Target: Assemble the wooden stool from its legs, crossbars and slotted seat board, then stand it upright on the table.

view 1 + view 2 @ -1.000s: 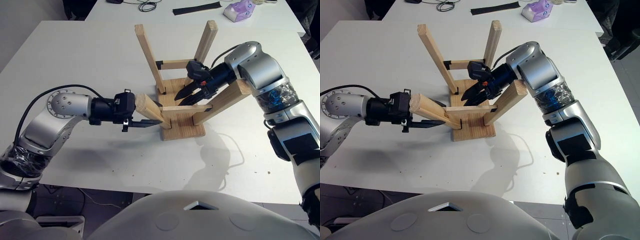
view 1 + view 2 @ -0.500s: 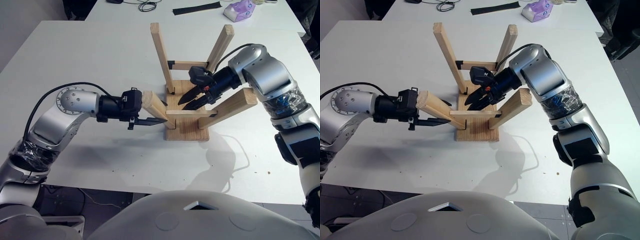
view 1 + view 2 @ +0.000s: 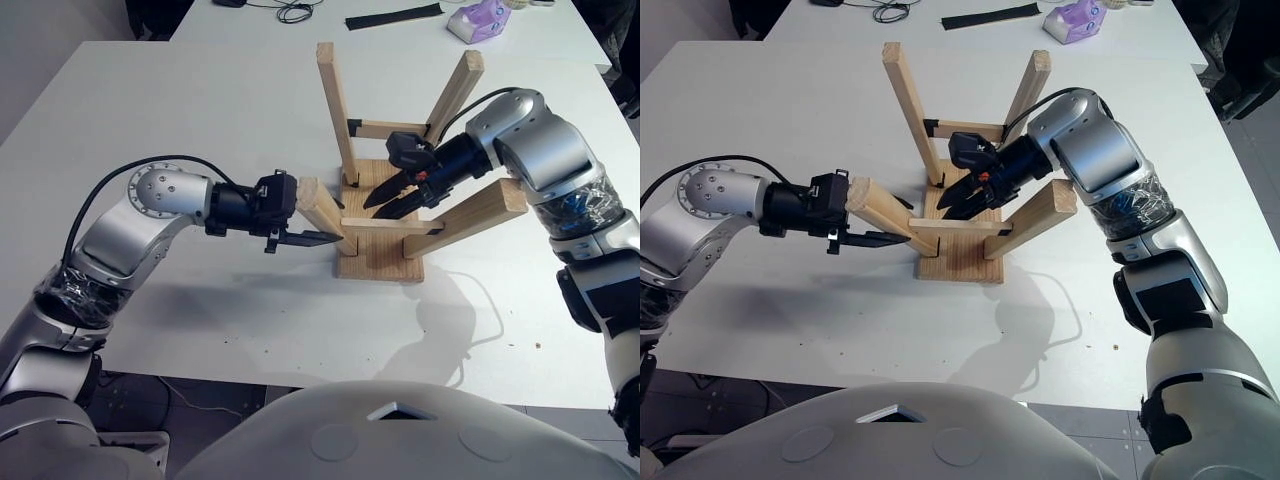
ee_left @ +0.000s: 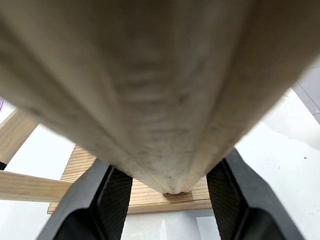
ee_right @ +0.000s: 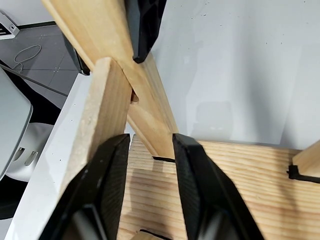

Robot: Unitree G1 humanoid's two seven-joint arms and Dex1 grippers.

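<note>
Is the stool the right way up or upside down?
Upside down: the seat board lies flat on the table, legs pointing up.

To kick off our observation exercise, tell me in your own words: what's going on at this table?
A two-armed robot is handling a wooden stool that stands upside down on its seat board on the white table, legs up, crossbars fitted. Its left hand is clamped on the near left leg. Its right hand, fingers apart, sits between the legs well above the seat board.
</note>
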